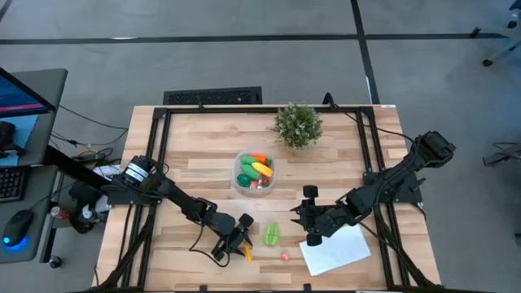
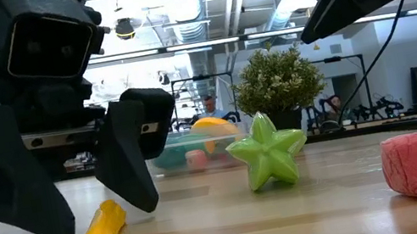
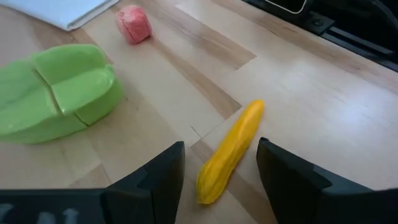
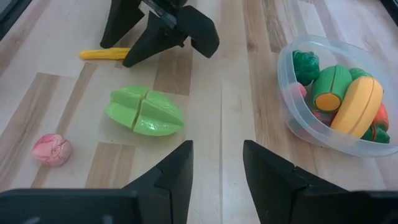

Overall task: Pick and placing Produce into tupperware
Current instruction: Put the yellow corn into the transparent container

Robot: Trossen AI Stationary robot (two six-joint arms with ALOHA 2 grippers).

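My left gripper [image 3: 221, 169] is open and low at the table's near side. Its fingers stand on either side of a small yellow, banana-like piece [image 3: 229, 152] lying flat on the wood, and I see no touch. A green star-shaped fruit [image 1: 271, 234] and a pink berry [image 1: 285, 256] lie just to the right of it. The clear tupperware [image 1: 254, 173] stands mid-table and holds several pieces: green, yellow, orange, red. My right gripper [image 4: 217, 163] is open and hovers above bare wood to the right of the star fruit [image 4: 146, 112].
A bushy potted plant [image 1: 298, 124] stands beyond the tupperware toward the far edge. A flat white sheet [image 1: 335, 249] lies under the right arm near the near edge. Bare wood shows between the tupperware and the green fruit.
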